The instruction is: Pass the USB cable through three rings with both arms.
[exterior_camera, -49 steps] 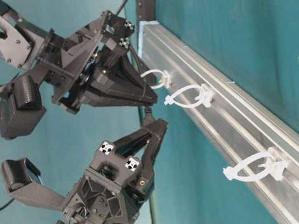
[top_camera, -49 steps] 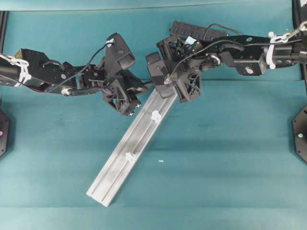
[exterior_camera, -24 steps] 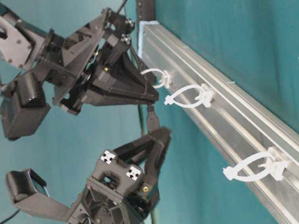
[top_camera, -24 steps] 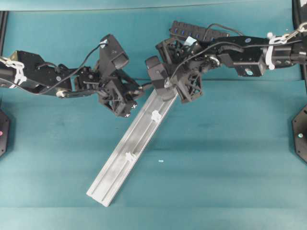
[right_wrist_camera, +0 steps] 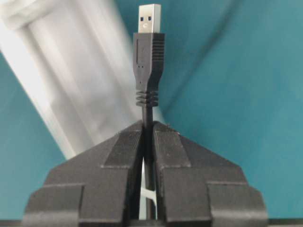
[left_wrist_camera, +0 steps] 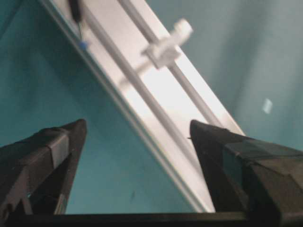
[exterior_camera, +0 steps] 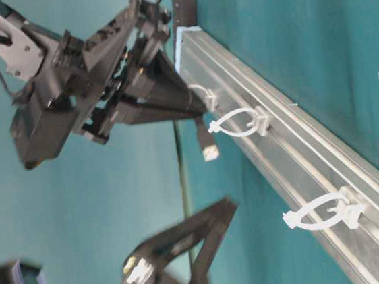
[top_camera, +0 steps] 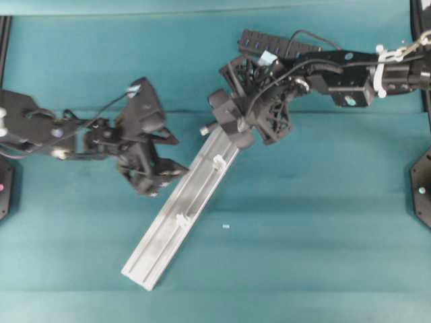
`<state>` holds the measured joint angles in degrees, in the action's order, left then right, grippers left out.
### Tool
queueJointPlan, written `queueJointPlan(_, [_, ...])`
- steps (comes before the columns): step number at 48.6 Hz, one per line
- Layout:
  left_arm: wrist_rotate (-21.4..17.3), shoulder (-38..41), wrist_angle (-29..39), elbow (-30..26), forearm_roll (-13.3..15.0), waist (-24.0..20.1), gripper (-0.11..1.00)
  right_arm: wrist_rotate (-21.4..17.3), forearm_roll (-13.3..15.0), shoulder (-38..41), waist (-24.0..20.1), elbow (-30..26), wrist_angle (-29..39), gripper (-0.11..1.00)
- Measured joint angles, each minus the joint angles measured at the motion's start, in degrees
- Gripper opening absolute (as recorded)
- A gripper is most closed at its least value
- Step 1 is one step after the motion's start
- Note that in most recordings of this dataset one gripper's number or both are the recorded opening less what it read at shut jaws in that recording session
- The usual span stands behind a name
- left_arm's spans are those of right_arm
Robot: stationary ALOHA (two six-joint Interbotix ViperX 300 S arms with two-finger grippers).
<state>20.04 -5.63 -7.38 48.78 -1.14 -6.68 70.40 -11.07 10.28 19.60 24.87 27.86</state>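
1. Pinching the USB cable [right_wrist_camera: 149, 118] just behind its plug, the right tool [right_wrist_camera: 147, 142] has its jaws closed on the cord, with the metal plug end sticking out past the fingertips.
2. In the overhead view the right tool [top_camera: 232, 124] sits at the upper end of the silver rail [top_camera: 176, 219], toward the far edge of the bench [top_camera: 323, 222].
3. The table-level view shows the plug [exterior_camera: 207, 140] hanging free just beside the nearest-to-the-tool ring [exterior_camera: 236, 123], not inside it.
4. A second ring [exterior_camera: 322, 213] stands farther along the rail [exterior_camera: 299, 151]; a third, close to the right tool's fingers, is partly hidden.
5. The left tool [top_camera: 161, 171] has its jaws spread wide and holds nothing.
6. It hovers beside the rail's left flank, apart from the cable.
7. Its wrist camera looks down between the two dark fingers [left_wrist_camera: 47, 156] at the rail and one blurred ring [left_wrist_camera: 165, 45].
8. A black multi-port hub [top_camera: 276, 44] lies near the bench's far edge, behind the right arm.
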Motion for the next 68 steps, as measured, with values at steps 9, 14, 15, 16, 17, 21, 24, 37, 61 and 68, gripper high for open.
queueJointPlan(9, [0.00, -7.56, 0.26, 2.99, 0.00, 0.09, 0.94, 4.66, 0.00, -0.44, -0.18, 0.09, 2.29, 0.06])
queueJointPlan(14, [-0.26, -12.57, 1.41, 4.13, 0.00, 0.26, 0.94, 5.54, 0.00, -0.97, -0.18, 0.18, 3.34, 0.06])
queueJointPlan(15, [-0.26, -13.62, 1.85, 4.31, 0.00, 0.35, 0.94, 5.63, 0.00, -1.05, -0.18, 0.18, 3.52, 0.06])
queueJointPlan(16, [-0.26, -14.94, 2.72, 4.57, 0.00, 0.35, 0.94, 5.80, 0.00, -1.05, -0.18, 0.18, 3.78, 0.06])
queueJointPlan(17, [-0.26, -16.00, 3.25, 4.75, 0.00, 0.44, 0.94, 5.98, 0.00, -1.14, -0.18, 0.18, 3.96, 0.06])
queueJointPlan(21, [0.00, -19.51, 6.42, 5.62, 0.00, 0.88, 0.94, 6.68, 0.09, -1.32, -0.18, 0.53, 4.57, 0.06])
queueJointPlan(24, [0.09, -22.15, 8.96, 6.33, 0.00, 1.49, 0.94, 7.12, 0.09, -1.49, -0.35, 0.97, 4.83, 0.06])
queueJointPlan(37, [0.18, -29.09, 11.69, 9.32, 0.00, 2.55, 0.94, 9.23, 0.26, -2.02, -0.79, 2.02, 4.83, 0.06])
queueJointPlan(61, [0.18, -29.88, 12.22, 9.67, 0.00, 2.55, 0.94, 10.20, 0.26, -1.23, -1.49, 1.41, 3.60, 0.06])
queueJointPlan(68, [0.18, -29.79, 12.22, 9.76, 0.00, 2.55, 0.94, 11.43, 0.26, -0.88, -2.29, 1.23, 3.69, 0.06])
